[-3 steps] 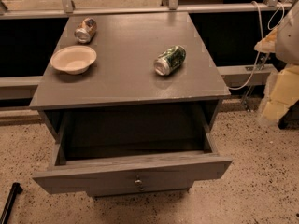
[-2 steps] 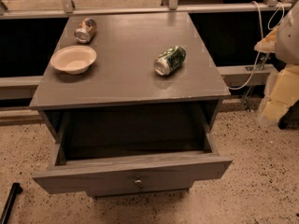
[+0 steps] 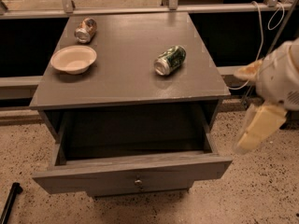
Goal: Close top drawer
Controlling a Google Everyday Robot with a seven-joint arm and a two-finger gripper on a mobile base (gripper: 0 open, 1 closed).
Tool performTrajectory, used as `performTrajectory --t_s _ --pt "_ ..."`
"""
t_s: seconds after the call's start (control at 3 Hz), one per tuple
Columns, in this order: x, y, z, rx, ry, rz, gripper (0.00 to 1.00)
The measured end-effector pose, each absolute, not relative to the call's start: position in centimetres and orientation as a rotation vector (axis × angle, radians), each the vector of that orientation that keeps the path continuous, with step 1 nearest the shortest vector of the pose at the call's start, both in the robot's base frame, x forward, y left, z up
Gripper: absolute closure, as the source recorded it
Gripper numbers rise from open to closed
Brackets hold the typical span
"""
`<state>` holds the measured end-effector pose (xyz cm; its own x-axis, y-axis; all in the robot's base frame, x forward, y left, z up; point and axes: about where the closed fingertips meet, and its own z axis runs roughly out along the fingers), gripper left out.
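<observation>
Nothing had shifted: the top drawer point(image 3: 135, 171) stood pulled out, its wide front running crosswise, lower-left of the claw point(image 3: 259, 127), which was wide open.

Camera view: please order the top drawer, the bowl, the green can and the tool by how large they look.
1. top drawer, open, clearly largest.
2. bowl and tool: look alike; the tool, at the left edge beside the cabinet, may be nearer the camera, so unranked.
3. green can, smallest.

gripper point(image 3: 256, 130) — right of top drawer point(image 3: 117, 171), apart
</observation>
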<state>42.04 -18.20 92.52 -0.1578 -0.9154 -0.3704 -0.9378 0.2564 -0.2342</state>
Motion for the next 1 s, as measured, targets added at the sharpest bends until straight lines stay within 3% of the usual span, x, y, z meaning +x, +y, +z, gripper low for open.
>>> performTrajectory --t_s 0.67,1.0 --pt "41.0 -17.5 89.4 -1.665 2.075 0.223 0.0" --pt "40.1 -15.2 84.9 -1.671 1.954 0.43 0.0"
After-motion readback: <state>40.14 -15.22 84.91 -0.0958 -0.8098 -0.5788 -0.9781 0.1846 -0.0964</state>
